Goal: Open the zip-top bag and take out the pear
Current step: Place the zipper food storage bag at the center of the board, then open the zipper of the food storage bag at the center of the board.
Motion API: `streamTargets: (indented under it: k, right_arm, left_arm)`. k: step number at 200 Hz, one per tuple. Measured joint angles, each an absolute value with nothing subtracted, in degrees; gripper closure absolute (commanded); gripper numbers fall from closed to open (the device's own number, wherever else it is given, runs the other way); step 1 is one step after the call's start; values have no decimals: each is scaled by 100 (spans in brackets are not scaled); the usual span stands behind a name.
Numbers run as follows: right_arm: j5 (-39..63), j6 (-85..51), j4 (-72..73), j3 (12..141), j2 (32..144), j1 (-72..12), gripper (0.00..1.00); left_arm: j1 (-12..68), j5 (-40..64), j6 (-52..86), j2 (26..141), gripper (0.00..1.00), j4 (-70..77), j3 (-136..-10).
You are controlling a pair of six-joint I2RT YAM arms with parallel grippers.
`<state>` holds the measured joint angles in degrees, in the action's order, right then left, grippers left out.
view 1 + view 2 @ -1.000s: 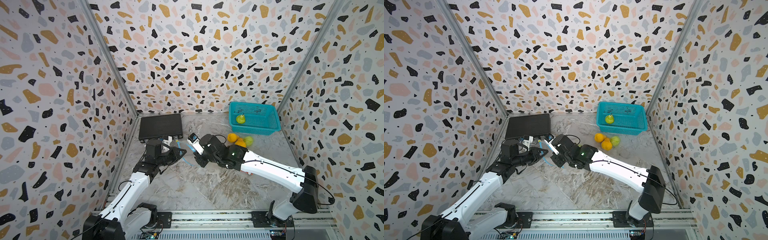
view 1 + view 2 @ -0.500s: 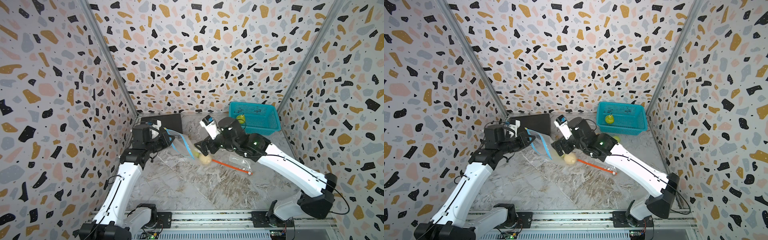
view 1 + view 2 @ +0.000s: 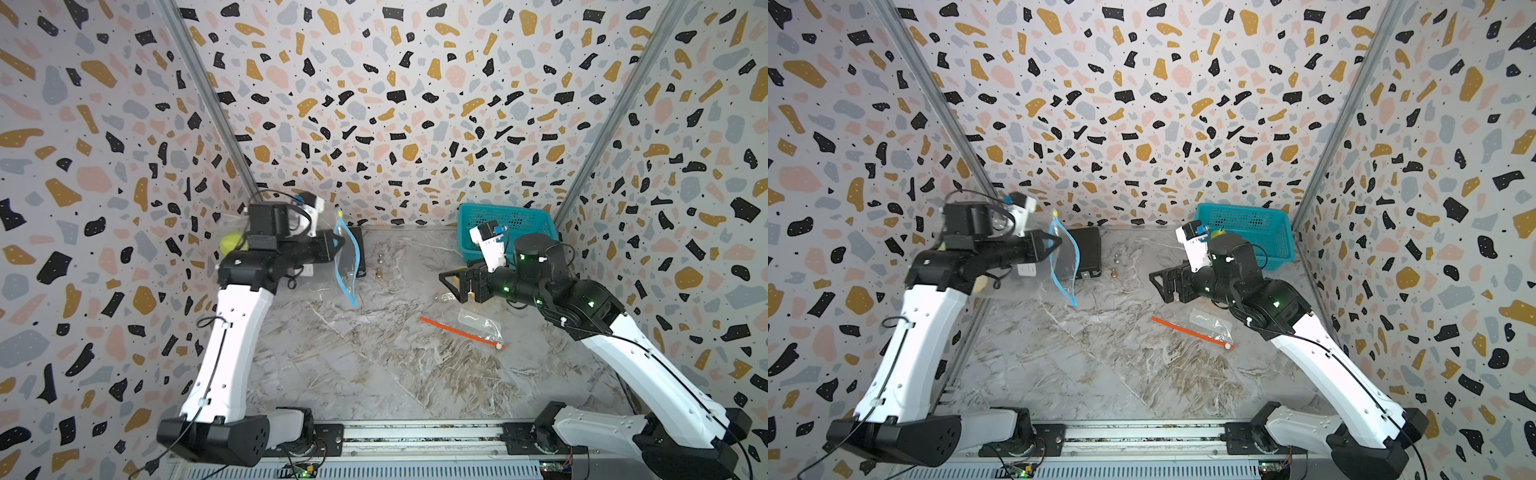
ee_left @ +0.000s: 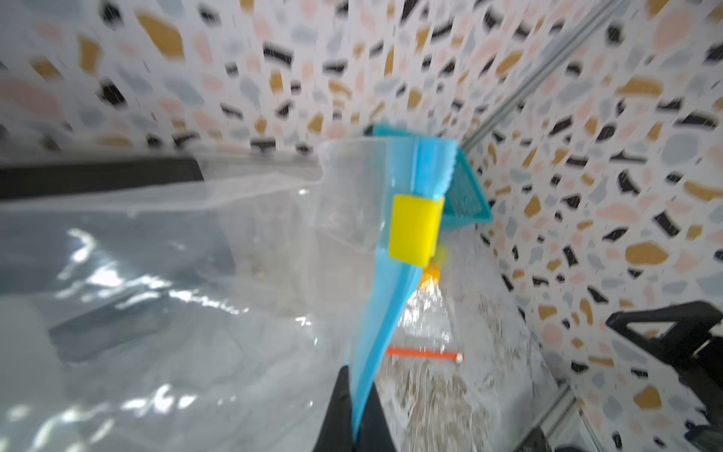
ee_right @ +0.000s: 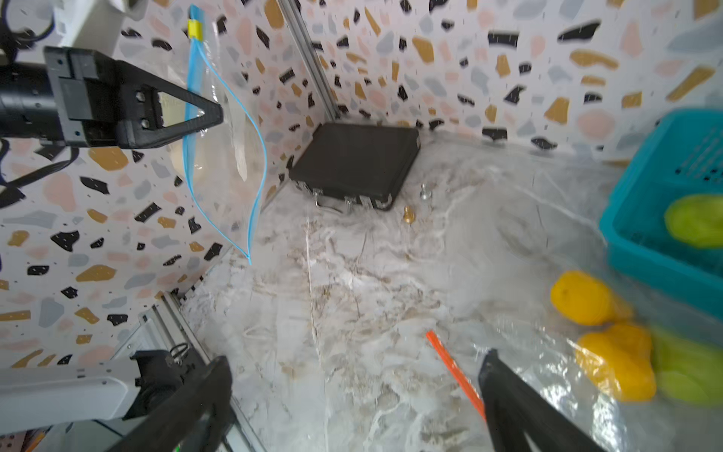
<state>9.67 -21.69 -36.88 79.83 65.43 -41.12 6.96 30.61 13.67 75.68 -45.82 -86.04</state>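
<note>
Top views: a clear zip-top bag with a blue zip strip (image 3: 332, 282) was seen held aloft near the left wall, one lip of its gaping mouth pinched by the closed left gripper (image 3: 338, 249). The right gripper (image 3: 451, 289) was spread wide and empty above the marbled tabletop (image 3: 374, 374). A flat black case (image 3: 1088, 253) was partly covered by the bag. A second clear bag with an orange zip (image 3: 465, 332) was seen lying flat before a teal plastic basket (image 3: 515, 220).

Left wrist: the zip's yellow slider (image 4: 414, 227) was shown at the strip's far end, and the fingers (image 4: 340, 407) were clamped on the blue band.

Right wrist: a pale rounded shape, taken for the pear (image 5: 184, 156), was glimpsed inside the hanging bag behind the left finger; from above it could not be made out with certainty. Orange and green fruits (image 5: 583, 297), masked from above by the right arm, were revealed beside the basket.
</note>
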Motion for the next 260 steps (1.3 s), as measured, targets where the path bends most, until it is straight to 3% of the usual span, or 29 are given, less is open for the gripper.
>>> streamTargets:
  k: [37, 64, 91, 100, 141, 180, 260]
  right_arm:
    - [1229, -2504, -3935, 7109, 6414, -4082, 1]
    - [1653, -2711, -3857, 6829, 6254, -4082, 2]
    - [2259, -3236, -3212, 6211, 6152, -4080, 11]
    - [2467, -3518, -2827, 5948, 6169, -4077, 18]
    - [3175, -5518, 167, 4576, 6602, -4093, 74]
    - [3118, -6661, 1911, 4300, 7220, -4567, 96]
    - [2582, -7478, 3000, 4303, 7839, -5527, 100]
  left_arm:
    - [1476, 2764, 1271, 8215, 100, -4652, -6965]
    - [1959, 2648, 1251, 8320, 100, -4646, -6816]
    - [2178, 2596, 1258, 8184, 100, -4602, -6816]
    - [2235, 2569, 1262, 8123, 100, -4602, -6816]
    - [2508, 2504, 1341, 7935, 100, -4606, -6818]
    - [2609, 2497, 1559, 7780, 100, -4604, -6818]
    - [2718, 2543, 1881, 7616, 100, -4477, -6814]
